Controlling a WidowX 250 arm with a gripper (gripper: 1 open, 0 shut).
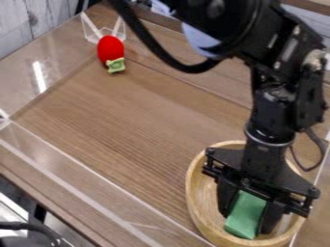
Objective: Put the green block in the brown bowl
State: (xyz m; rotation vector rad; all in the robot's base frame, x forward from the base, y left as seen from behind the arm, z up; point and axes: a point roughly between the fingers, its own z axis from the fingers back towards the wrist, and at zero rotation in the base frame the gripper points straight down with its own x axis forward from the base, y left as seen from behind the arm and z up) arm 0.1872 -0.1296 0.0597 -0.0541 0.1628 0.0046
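While only one camera view is on offer, it is showing every item needed.

Item one: green block [249, 216]. It is hanging upright between the fingers of the gripper [261, 214], its lower end sitting low inside the brown bowl [206, 220]; whether it is touching the bowl floor cannot be told. Judged from its plain flat faces and sharp edges, it is looking stiff, light and not fragile, with a smooth surface that may be somewhat slippery. The two broad faces are giving the best hold, taken near the upper half as the fingers are doing now, which is leaving the lower end free to land.

Item two: gripper. Pointing straight down, it is pinching the block, jaws partly apart to the block's thickness.

Item three: brown bowl. Wooden, thick-rimmed, it is sitting at the near right of the table [116, 125], steady enough by the look of it to take a light drop.

Item four: small red object [111, 48] with a tiny green piece, lying well apart at the far left, playing no part.
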